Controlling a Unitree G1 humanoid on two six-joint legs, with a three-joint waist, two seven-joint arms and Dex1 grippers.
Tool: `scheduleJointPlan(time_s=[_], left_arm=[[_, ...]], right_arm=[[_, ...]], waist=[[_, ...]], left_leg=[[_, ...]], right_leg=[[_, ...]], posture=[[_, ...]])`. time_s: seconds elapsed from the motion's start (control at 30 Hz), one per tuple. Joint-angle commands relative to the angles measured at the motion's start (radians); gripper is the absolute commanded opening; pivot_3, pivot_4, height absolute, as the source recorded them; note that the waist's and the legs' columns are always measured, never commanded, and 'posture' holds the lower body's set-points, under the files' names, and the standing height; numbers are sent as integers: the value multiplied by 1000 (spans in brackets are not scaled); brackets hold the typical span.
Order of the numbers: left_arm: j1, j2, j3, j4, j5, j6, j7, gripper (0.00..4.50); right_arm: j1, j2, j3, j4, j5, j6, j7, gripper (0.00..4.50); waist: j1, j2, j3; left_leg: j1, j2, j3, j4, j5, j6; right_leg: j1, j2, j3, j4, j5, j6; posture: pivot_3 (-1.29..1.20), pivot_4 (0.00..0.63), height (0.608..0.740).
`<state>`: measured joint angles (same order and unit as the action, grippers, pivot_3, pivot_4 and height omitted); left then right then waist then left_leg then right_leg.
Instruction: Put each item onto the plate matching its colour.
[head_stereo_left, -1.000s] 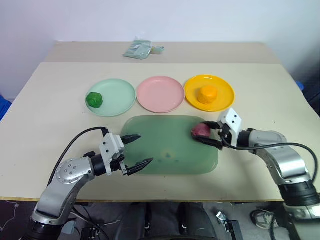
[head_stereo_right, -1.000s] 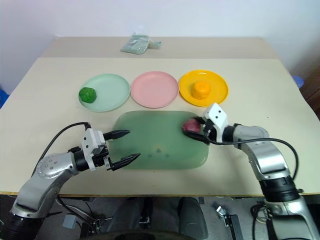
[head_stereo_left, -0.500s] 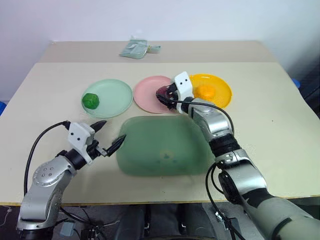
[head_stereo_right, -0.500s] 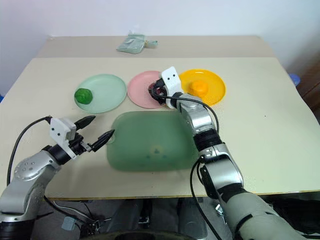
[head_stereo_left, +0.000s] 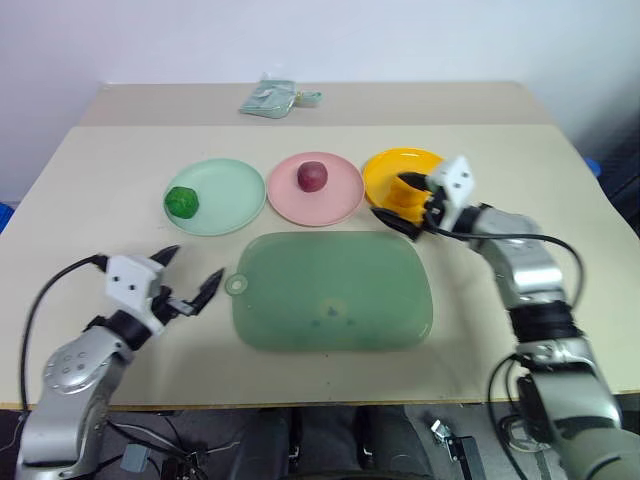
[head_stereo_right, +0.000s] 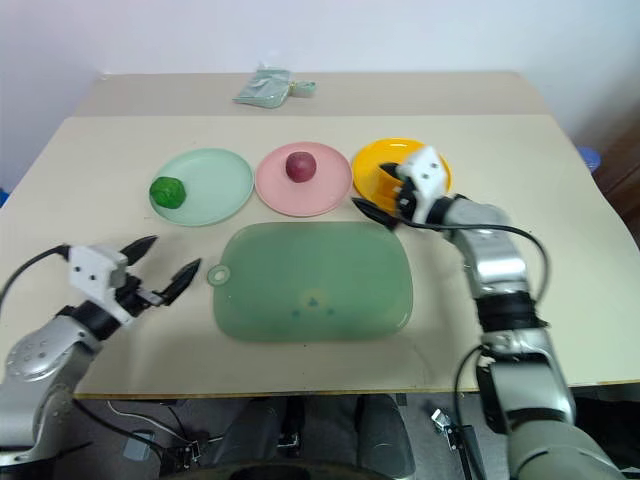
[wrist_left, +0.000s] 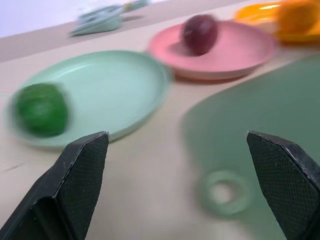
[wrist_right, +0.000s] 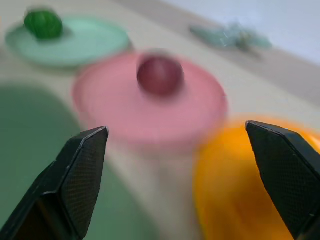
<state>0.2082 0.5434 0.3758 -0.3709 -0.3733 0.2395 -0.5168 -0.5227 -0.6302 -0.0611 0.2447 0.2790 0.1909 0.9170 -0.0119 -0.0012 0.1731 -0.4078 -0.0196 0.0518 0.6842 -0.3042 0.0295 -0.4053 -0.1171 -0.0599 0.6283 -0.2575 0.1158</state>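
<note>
The dark red ball (head_stereo_left: 313, 176) rests on the pink plate (head_stereo_left: 340, 202), free of any gripper. On the mint green plate (head_stereo_left: 232, 188) lies the bumpy green ball (head_stereo_left: 182, 201). The orange ball (wrist_left: 299, 14) sits on the yellow plate (head_stereo_left: 383, 166), mostly hidden in the head views behind my right gripper (head_stereo_left: 396, 198). That gripper hangs open and empty over the yellow plate's near edge, pointing toward the pink plate. My left gripper (head_stereo_left: 192, 267) is open and empty above the table, just left of the board's ring tab.
A large translucent green board (head_stereo_left: 330, 295) with a ring tab (head_stereo_left: 238, 285) lies in front of the plates. A pale green packet (head_stereo_left: 270, 97) sits at the table's far edge. Bare tabletop stretches to the left and right of the plates.
My right gripper carried the dark red ball from the board to the pink plate, let it go and drew back to the right. My left gripper moved left off the board.
</note>
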Motion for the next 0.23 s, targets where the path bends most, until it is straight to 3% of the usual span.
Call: scheduleJointPlan(time_s=[0.03, 0.23], left_arm=[[33, 23, 94, 43, 18, -58, -8, 4500], [53, 20, 116, 46, 17, -65, -1, 4500]], right_arm=[[109, -96, -81, -82, 41, 19, 69, 4485], [227, -155, -136, -118, 48, 33, 67, 4485]], waist=[[0, 0, 0], [0, 0, 0]], left_leg=[[0, 0, 0, 0, 0, 0], [1, 1, 1, 0, -1, 1]], right_leg=[[0, 0, 0, 0, 0, 0], [0, -2, 1, 0, 0, 0]], posture=[[0, 150, 740], [0, 150, 740]])
